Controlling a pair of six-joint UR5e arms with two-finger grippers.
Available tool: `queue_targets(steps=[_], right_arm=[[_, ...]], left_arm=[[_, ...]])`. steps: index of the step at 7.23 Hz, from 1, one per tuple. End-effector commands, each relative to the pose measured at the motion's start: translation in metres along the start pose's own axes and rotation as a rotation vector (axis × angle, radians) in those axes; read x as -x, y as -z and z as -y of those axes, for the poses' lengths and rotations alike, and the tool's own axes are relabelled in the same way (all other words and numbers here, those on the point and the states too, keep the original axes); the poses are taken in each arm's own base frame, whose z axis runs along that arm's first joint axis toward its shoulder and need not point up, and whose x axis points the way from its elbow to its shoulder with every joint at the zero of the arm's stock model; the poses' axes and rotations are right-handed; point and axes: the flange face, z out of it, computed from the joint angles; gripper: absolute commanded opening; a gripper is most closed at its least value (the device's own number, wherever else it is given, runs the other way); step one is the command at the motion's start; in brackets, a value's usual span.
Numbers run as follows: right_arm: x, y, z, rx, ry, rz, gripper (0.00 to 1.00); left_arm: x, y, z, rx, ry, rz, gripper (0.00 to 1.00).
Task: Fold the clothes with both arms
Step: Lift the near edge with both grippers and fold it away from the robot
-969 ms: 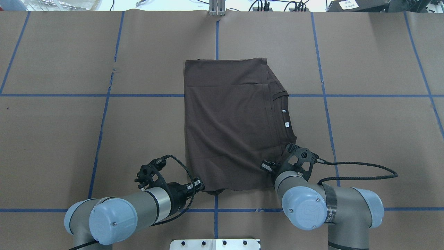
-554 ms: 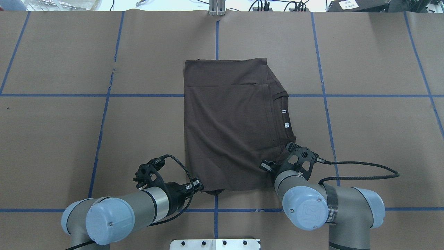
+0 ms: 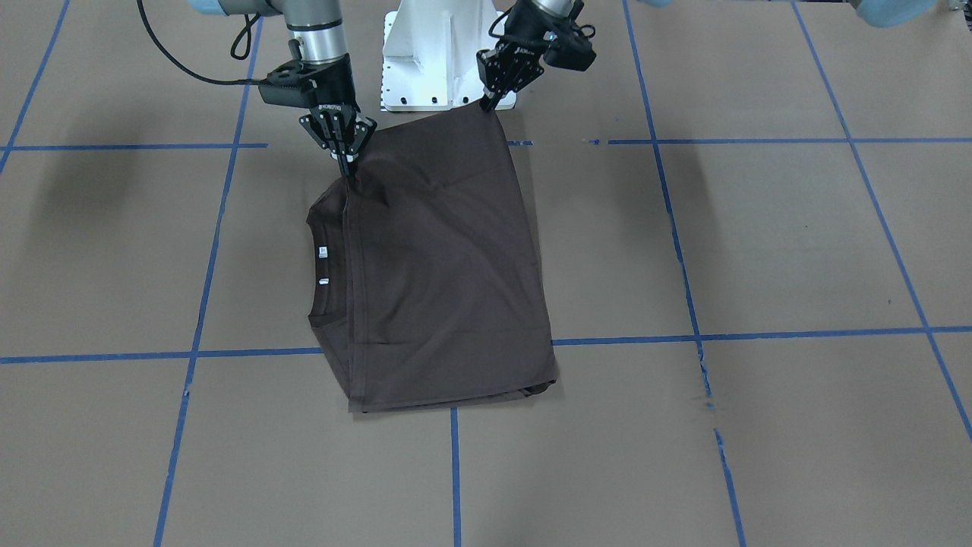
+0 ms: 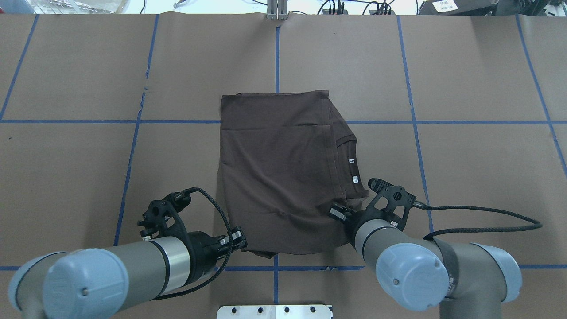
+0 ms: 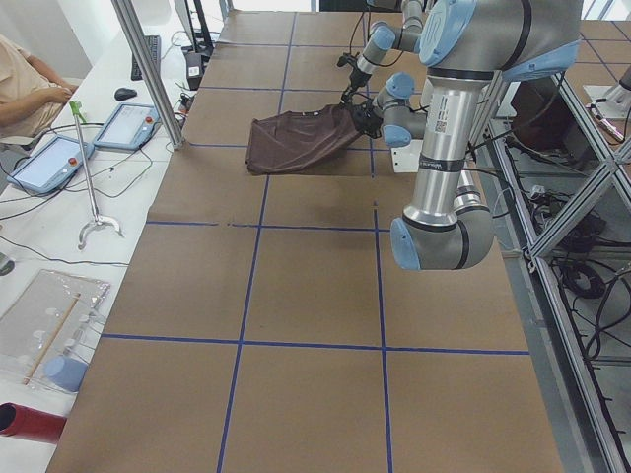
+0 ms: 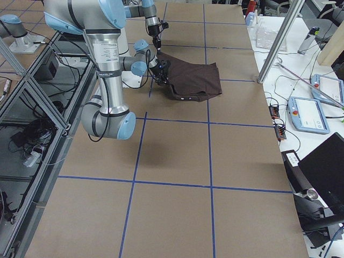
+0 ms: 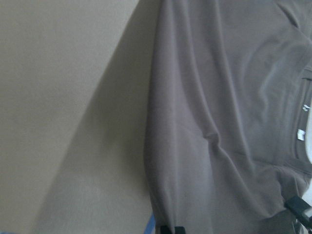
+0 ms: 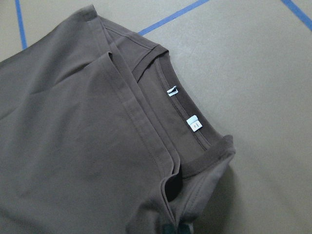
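Observation:
The dark brown T-shirt (image 4: 283,177) lies folded on the brown table, collar and white neck tags (image 4: 353,170) toward the overhead view's right. Its edge nearest the robot is lifted off the table. My left gripper (image 3: 487,105) is shut on the near hem corner, at the right in the front-facing view. My right gripper (image 3: 350,172) is shut on the near corner by the collar (image 3: 317,228). The right wrist view shows the collar and tags (image 8: 193,123) close below. The left wrist view shows the hanging fabric (image 7: 224,122).
The white base plate (image 4: 274,311) sits just behind the lifted edge. A black cable (image 4: 483,221) loops out from the right wrist. A person (image 5: 30,94), tablets (image 5: 49,163) and a metal pole (image 5: 148,69) stand at the table's far side.
Both arms have drawn back toward the base and risen. The shirt has slid toward the robot and a little to the overhead view's left, with its near edge lifted.

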Motion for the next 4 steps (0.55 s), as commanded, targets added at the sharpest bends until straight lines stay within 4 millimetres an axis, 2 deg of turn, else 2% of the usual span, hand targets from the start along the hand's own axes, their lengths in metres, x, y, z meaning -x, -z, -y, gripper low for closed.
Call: queue_targets(steps=[1, 2, 3, 4], right_arm=[[0.0, 0.097, -0.016, 0.094, 0.014, 0.003, 0.0], [-0.002, 0.117, -0.018, 0.111, 0.013, -0.003, 0.0], [0.0, 0.098, -0.03, 0.1, 0.03, -0.037, 0.0], [0.022, 0.067, -0.034, 0.058, 0.026, -0.06, 0.0]], left_arm=[[-0.019, 0.087, -0.001, 0.032, 0.011, 0.033, 0.0], [-0.021, 0.104, -0.001, 0.031, 0.009, 0.05, 0.0], [-0.013, 0.08, -0.005, 0.021, -0.012, 0.102, 0.0], [-0.013, 0.05, 0.008, -0.035, -0.015, 0.142, 0.0]])
